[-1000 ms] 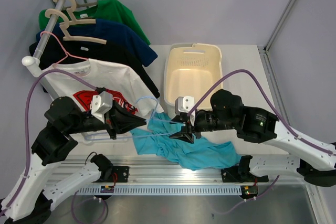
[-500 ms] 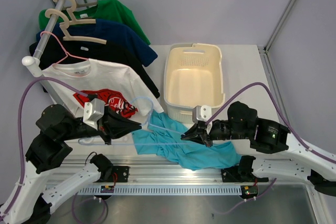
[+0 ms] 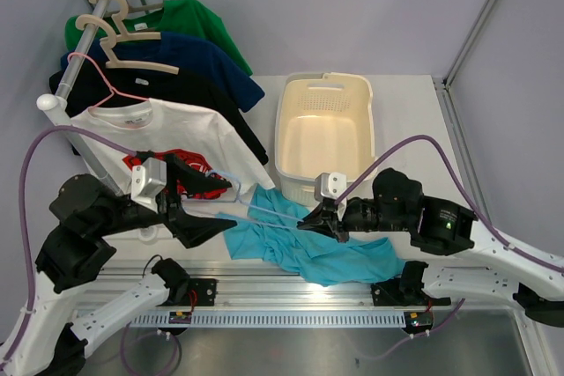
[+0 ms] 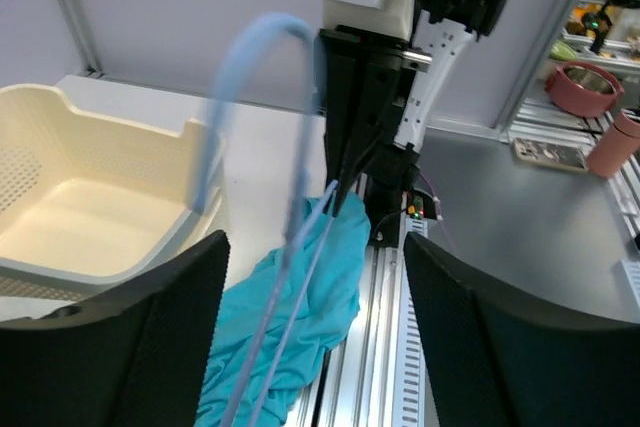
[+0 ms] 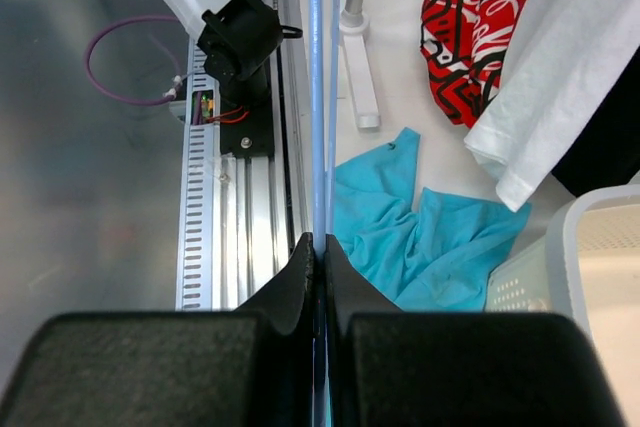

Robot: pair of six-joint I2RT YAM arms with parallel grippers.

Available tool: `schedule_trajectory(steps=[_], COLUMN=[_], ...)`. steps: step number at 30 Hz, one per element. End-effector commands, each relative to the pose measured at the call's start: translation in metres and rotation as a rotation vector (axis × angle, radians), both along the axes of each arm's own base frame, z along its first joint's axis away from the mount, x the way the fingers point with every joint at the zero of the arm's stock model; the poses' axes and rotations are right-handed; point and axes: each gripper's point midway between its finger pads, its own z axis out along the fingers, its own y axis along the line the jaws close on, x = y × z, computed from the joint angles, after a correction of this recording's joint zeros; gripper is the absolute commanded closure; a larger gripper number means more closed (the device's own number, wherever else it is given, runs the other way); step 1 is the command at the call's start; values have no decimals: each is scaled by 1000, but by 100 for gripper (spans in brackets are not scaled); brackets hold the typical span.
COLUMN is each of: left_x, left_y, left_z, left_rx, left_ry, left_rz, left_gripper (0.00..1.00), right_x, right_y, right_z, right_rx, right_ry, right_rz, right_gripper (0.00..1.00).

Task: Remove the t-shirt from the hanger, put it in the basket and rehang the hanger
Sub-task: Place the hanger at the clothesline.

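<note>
The teal t-shirt [image 3: 304,248] lies crumpled on the table near the front rail, also in the left wrist view [image 4: 300,317] and the right wrist view [image 5: 420,237]. A thin light-blue hanger [image 3: 264,209] is held well above it; its hook [image 4: 262,37] curves up at its middle. My right gripper [image 3: 310,222] is shut on the hanger's bars [image 5: 318,97], and its jaws pinch them [image 5: 320,247]. My left gripper [image 3: 231,202] stands open around the hanger's left end, its fingers [image 4: 130,347] apart and not touching the hanger. The shirt no longer hangs on the bars.
A cream laundry basket [image 3: 324,129] stands behind the shirt. At the left, a rail holds a white t-shirt with a red print [image 3: 176,129], then black, navy and green shirts [image 3: 194,19] on hangers. The arms' metal rail [image 3: 291,314] runs along the near edge.
My left gripper has opened and let go of the hanger. My right gripper has shut on the hanger's bars and shifted right a little.
</note>
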Motion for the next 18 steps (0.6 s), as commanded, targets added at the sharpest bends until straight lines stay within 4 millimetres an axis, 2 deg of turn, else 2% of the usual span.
schedule_trajectory(steps=[1, 3, 5, 6, 7, 8, 9, 11, 12, 16, 18], left_x=[11, 21, 22, 30, 31, 32, 34, 30, 31, 30, 29], left_y=[12, 20, 28, 35, 40, 45, 57, 70, 83, 121, 136], left_z=[34, 45, 58, 64, 70, 76, 89, 105, 116, 138, 142], left_rx=[-81, -118, -163, -190, -212, -242, -290, -353, -401, -532, -570], left_ry=[-28, -9, 9, 21, 27, 46, 42, 44, 38, 32, 27], left_rz=[122, 209, 258, 325, 352, 381, 438, 480, 532, 676, 730], left_gripper=[23, 16, 1, 1, 1, 1, 1, 1, 1, 1, 1], right_x=[9, 12, 15, 17, 20, 21, 27, 31, 36, 44, 50], right_y=[-3, -5, -5, -1, 2, 3, 10, 16, 23, 35, 38], right_z=[61, 67, 75, 73, 73, 82, 77, 85, 82, 86, 94], right_rx=[167, 180, 193, 177, 167, 175, 150, 153, 135, 146, 182], right_ry=[-109, -136, -150, -148, -149, -153, -147, -156, -153, -160, -155], right_rz=[-42, -53, -65, -70, -75, -82, -89, -96, -102, -104, -116], right_gripper=[100, 100, 100, 100, 100, 100, 100, 100, 100, 100, 100])
